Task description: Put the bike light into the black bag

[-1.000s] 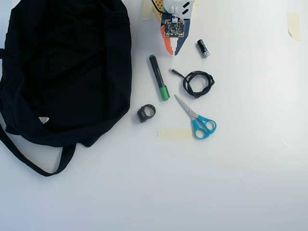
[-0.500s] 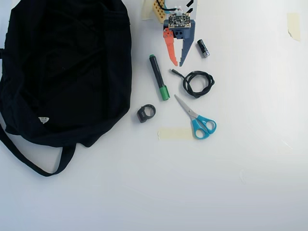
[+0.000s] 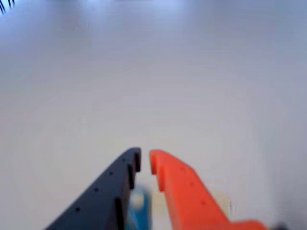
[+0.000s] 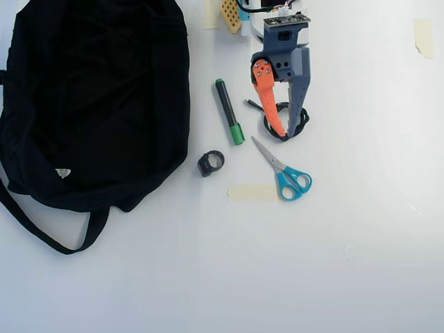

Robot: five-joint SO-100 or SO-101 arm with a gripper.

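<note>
**My gripper above the coiled cable, bike light untouched on the table**

Wrist view: my gripper (image 3: 145,160) fills the lower edge, dark finger at left and orange finger at right, a narrow gap between the tips and nothing held. A blurred blue shape shows between the fingers; beyond lies bare white table (image 3: 153,72).

Overhead view: my gripper (image 4: 286,132) reaches down from the table's top edge, its tips over the coiled black cable (image 4: 269,127). Just beside the tips lie the blue-handled scissors (image 4: 284,172), touching a strip of tape (image 4: 251,192). The green marker (image 4: 228,111) lies left of my orange finger. The bike light (image 4: 210,164) rests near the marker's green cap, just off the black bag (image 4: 94,104), which fills the top left corner
</note>
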